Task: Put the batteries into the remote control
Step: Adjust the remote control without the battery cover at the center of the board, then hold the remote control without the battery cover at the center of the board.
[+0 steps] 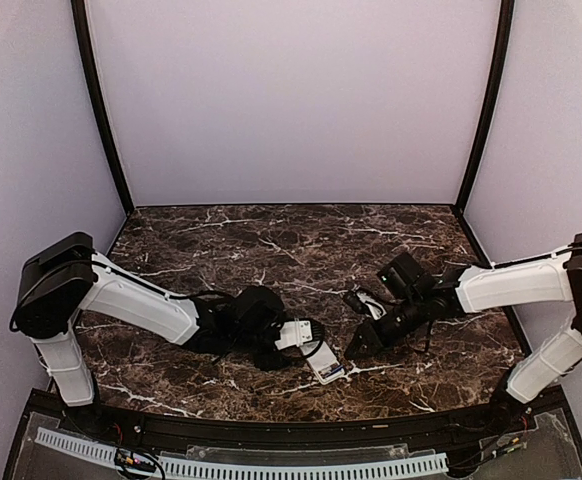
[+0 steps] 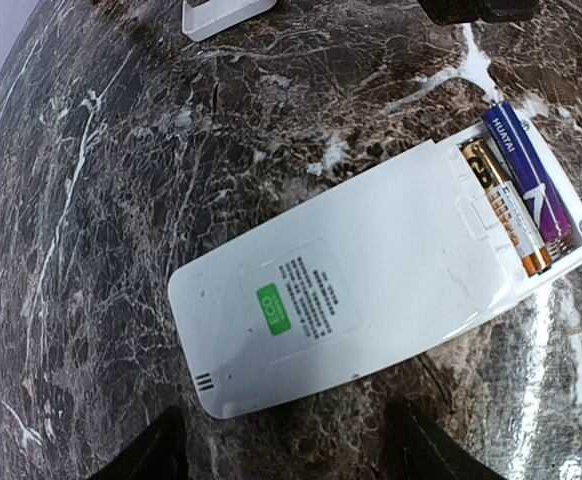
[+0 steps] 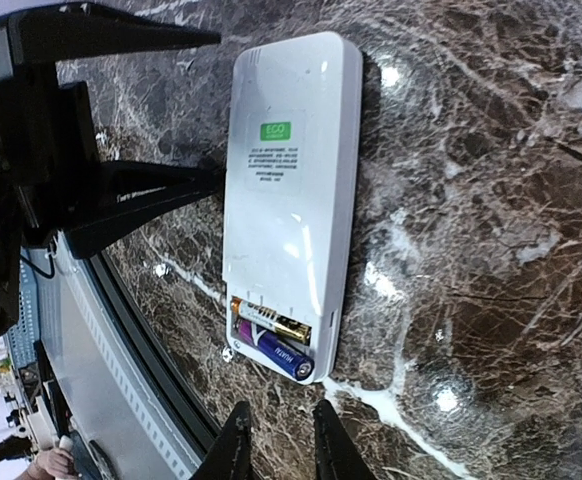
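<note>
White plastic remote control (image 2: pixel 371 290) lies face down on the dark marble desk (image 2: pixel 121 150), near the front edge between the two arms; its battery bay (image 2: pixel 574 243) at one end is uncovered; the batteries (image 2: pixel 529 170), one purple and one gold, lie side by side in it, the purple one not fully seated, one end sticking up over the rim; the left gripper (image 2: pixel 289 420) has its fingers spread wide at the remote's opposite end, released; the right gripper (image 3: pixel 281 415) hovers just off the battery end, fingers slightly parted, grasping nothing.

One remote control (image 2: pixel 371 290), two batteries (image 2: pixel 531 180), two tools (image 3: pixel 276 440), perhaps one white cover (image 2: pixel 226 15).
</note>
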Controlling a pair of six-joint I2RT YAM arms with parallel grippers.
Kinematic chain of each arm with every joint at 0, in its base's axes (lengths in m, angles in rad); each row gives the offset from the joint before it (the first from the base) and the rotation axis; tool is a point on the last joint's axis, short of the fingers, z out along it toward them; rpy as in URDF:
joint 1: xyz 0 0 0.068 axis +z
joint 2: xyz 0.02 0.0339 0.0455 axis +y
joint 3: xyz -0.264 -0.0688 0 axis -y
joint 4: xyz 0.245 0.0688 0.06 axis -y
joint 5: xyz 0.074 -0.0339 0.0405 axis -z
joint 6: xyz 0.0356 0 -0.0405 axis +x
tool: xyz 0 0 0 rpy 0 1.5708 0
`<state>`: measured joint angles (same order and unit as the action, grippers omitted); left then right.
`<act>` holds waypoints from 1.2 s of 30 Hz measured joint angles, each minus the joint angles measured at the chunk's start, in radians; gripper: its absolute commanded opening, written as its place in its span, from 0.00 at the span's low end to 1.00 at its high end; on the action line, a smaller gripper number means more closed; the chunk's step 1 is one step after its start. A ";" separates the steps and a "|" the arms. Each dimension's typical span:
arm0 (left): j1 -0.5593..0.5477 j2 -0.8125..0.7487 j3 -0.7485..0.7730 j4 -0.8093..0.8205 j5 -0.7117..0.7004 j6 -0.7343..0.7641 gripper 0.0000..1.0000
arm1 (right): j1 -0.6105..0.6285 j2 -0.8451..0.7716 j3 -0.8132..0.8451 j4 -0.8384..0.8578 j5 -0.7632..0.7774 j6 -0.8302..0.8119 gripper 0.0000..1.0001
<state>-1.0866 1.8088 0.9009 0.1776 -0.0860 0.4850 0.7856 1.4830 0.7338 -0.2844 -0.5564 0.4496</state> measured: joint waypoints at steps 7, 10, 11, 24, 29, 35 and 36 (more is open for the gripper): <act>0.000 0.011 0.021 -0.011 0.047 0.055 0.61 | 0.021 0.048 -0.013 0.030 -0.031 0.009 0.14; 0.000 0.015 0.050 -0.041 0.090 0.073 0.60 | 0.030 0.073 -0.013 0.034 -0.032 0.009 0.11; 0.000 0.016 0.060 -0.048 0.105 0.080 0.60 | 0.032 0.077 -0.013 0.036 -0.034 0.009 0.11; 0.000 0.076 0.117 -0.080 0.183 0.103 0.59 | 0.041 0.102 -0.013 0.059 -0.039 0.011 0.08; 0.000 0.080 0.129 -0.096 0.195 0.103 0.59 | 0.041 0.103 -0.012 0.059 -0.039 0.009 0.07; -0.007 0.085 0.133 -0.098 0.202 0.105 0.59 | 0.042 0.106 -0.009 0.056 -0.039 0.003 0.09; -0.010 0.086 0.135 -0.098 0.201 0.106 0.59 | 0.042 0.106 -0.006 0.051 -0.039 0.001 0.10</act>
<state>-1.0969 1.8946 1.0355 0.0792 0.1154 0.5915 0.8272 1.5887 0.7277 -0.2337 -0.5949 0.4507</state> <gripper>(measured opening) 0.591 0.089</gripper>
